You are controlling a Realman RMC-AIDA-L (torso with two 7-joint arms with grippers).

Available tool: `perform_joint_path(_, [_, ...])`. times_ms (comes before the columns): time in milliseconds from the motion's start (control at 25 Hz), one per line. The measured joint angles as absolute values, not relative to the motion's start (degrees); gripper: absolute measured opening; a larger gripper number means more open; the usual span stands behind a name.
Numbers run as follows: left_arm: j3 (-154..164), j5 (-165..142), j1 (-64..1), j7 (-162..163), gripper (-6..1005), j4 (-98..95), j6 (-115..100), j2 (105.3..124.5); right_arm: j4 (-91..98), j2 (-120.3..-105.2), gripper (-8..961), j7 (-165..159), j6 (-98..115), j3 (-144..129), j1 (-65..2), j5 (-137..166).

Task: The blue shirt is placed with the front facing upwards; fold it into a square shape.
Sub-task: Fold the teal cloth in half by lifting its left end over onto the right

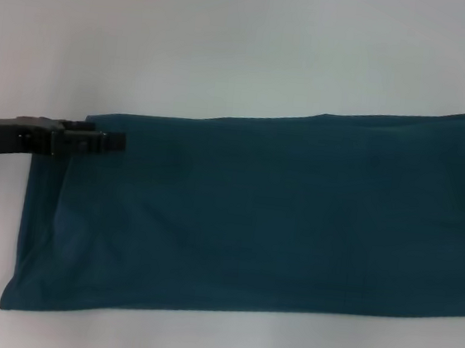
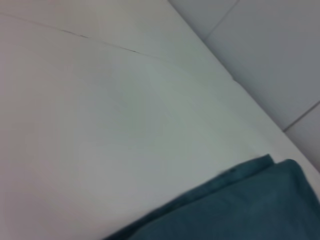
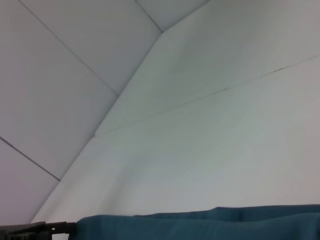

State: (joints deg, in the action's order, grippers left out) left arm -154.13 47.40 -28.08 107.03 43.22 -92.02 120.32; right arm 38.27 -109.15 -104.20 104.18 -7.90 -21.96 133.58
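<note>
The shirt (image 1: 269, 219) lies flat on the white worktop (image 1: 230, 41), folded into a long band that runs from the left of the head view to its right edge. Only plain blue cloth shows; no lettering is visible. Its far edge slants, higher toward the right, and its near left corner sits close to the worktop's front.

The left gripper (image 1: 107, 140) reaches in from the left, low over the shirt's far left corner. It is open, not clenched on the cloth. The left wrist view shows a layered corner of the shirt (image 2: 240, 210) on the worktop (image 2: 125, 125).

The right gripper is out of sight; its wrist view shows the shirt's edge (image 3: 210, 227) and the left gripper (image 3: 45, 230) far off.
</note>
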Motion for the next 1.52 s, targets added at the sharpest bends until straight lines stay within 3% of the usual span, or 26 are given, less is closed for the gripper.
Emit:
perform_joint_path(40, [-154.12,47.32,-28.10,107.10,909,43.17,-91.36,120.36,38.08,-109.17,721,-104.21,103.91,-7.90,-22.00,133.57])
perform_joint_path(920, [-150.17,47.03,-27.71,106.95,906,42.10,-82.35,121.44,37.21,-110.41,723,-104.22,102.62,-7.39,-22.77,132.57])
perform_joint_path(1320, [-150.84,47.34,-25.07,107.33,905,44.61,-97.01,119.00,37.17,-110.39,722,-104.21,102.53,-7.38,-22.86,132.53])
perform_joint_path(1520, [-150.06,46.68,-24.16,107.08,904,44.08,-97.24,119.23,37.10,-110.38,722,-104.21,102.38,-7.38,-22.87,132.53])
